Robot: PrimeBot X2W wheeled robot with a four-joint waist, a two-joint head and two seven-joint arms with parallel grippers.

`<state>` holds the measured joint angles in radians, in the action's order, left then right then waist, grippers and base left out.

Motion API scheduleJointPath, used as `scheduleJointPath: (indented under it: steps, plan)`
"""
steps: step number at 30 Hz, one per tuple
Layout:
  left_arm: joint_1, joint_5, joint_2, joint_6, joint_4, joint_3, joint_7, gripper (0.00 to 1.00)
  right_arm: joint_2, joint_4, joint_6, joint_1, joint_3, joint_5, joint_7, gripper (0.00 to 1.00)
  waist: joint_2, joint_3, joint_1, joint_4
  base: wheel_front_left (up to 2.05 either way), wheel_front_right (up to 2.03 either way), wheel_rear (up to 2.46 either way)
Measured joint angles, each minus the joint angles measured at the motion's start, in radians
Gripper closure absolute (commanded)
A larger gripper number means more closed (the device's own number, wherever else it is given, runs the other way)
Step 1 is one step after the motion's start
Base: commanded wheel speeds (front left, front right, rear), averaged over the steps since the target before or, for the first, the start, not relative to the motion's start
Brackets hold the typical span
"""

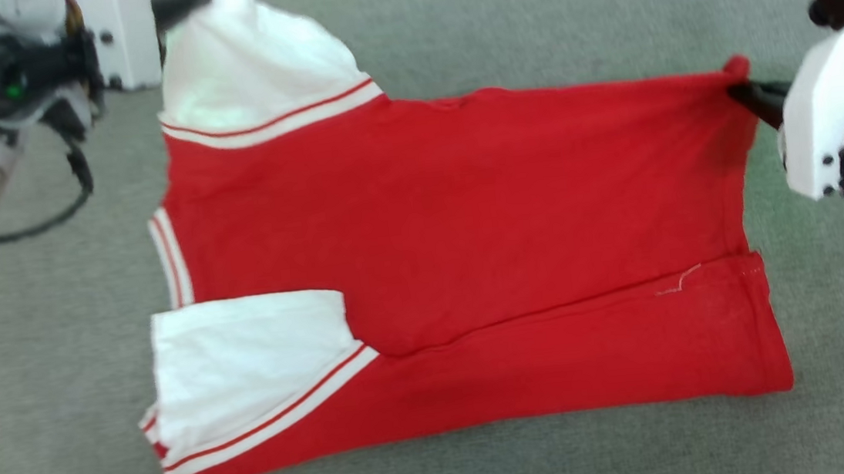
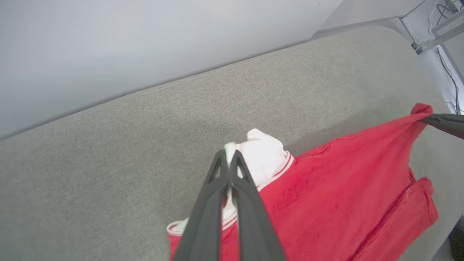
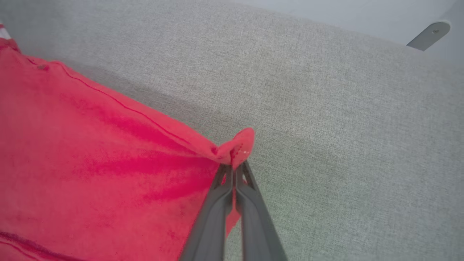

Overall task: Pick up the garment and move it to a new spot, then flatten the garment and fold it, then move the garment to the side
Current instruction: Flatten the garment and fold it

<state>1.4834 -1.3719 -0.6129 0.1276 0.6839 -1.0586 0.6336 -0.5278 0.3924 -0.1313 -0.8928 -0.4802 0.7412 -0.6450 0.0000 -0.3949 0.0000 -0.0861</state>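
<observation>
The garment (image 1: 466, 209) lies sideways on the grey fabric surface (image 1: 447, 18), with its white sleeves to the left and its hem to the right. No lettering shows on the upper side, so that side is plain red. A band of red runs along the near edge below a long crease, and the near sleeve (image 1: 248, 362) lies flat over it.

The left gripper (image 2: 229, 154) has its jaws closed on the white cloth of the far sleeve (image 1: 250, 60), at the far left of the shirt. The right gripper (image 3: 235, 166) is pinched shut on the far right corner (image 1: 737, 67) of the hem, where the red cloth bunches into a small peak above the fingertips.

The two holds sit at opposite ends of the same far edge, and that seems to be the reason for them. With the arms well apart, the edge between them is drawn into a nearly straight line. Tension folds in the cloth run toward the right grip. Held this way, the far half can be carried as one sheet without sagging in the middle.

The near part rests on the surface, likely so its weight anchors the shirt while the far edge is lifted. The step in hand looks like a lengthwise fold, or a pull to flatten the shirt. The pictures do not settle which.
</observation>
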Motion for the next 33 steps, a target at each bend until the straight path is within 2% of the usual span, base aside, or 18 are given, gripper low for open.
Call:
scheduleJointPath:
  steps: [4, 8, 14, 20, 25, 30, 31, 32, 33]
  plan:
    - [-0.052, -0.002, -0.043, -0.036, -0.087, -0.01, 0.014, 1.0, -0.033, -0.015, 0.0, 0.047, -0.007, 0.018, 0.012, 1.0, 0.0, 0.053, 0.0, 0.028, 0.0, 0.0, 0.0]
    - [-0.123, -0.015, -0.104, -0.09, -0.213, -0.018, 0.017, 1.0, -0.068, -0.044, 0.0, 0.101, -0.008, 0.04, 0.02, 1.0, 0.0, 0.102, 0.0, 0.055, 0.0, 0.0, 0.0]
    - [-0.269, -0.055, -0.223, -0.202, -0.444, -0.028, 0.008, 1.0, -0.118, -0.106, 0.0, 0.2, -0.004, 0.062, 0.019, 1.0, 0.0, 0.166, 0.0, 0.089, 0.0, 0.0, 0.0]
    - [-0.456, -0.115, -0.322, -0.306, -0.641, -0.045, -0.049, 1.0, -0.141, -0.166, 0.0, 0.326, 0.026, 0.073, 0.011, 1.0, 0.0, 0.215, 0.0, 0.115, 0.0, 0.0, 0.0]
    - [-0.6, -0.162, -0.333, -0.329, -0.678, -0.077, -0.102, 1.0, -0.132, -0.193, 0.0, 0.432, 0.054, 0.082, -0.012, 1.0, 0.0, 0.24, 0.0, 0.129, 0.0, 0.0, 0.0]
    - [-0.66, -0.182, -0.3, -0.3, -0.621, -0.095, -0.136, 1.0, -0.108, -0.204, 0.0, 0.488, 0.078, 0.063, -0.035, 1.0, 0.0, 0.252, 0.0, 0.131, 0.0, 0.0, 0.0]
    - [-0.667, -0.187, -0.291, -0.292, -0.6, -0.094, -0.144, 0.74, -0.101, -0.204, 0.0, 0.493, 0.081, 0.058, -0.045, 0.8, 0.0, 0.254, 0.0, 0.13, 0.0, 0.0, 0.0]
    - [-0.67, -0.186, -0.28, -0.281, -0.583, -0.092, -0.156, 0.57, -0.095, -0.204, 0.0, 0.498, 0.083, 0.053, -0.052, 0.54, 0.0, 0.256, 0.0, 0.129, 0.0, 0.0, 0.0]
    - [-0.671, -0.186, -0.269, -0.271, -0.562, -0.09, -0.166, 0.52, -0.088, -0.203, 0.0, 0.499, 0.085, 0.047, -0.055, 0.23, 0.0, 0.259, 0.0, 0.128, 0.0, 0.0, 0.0]
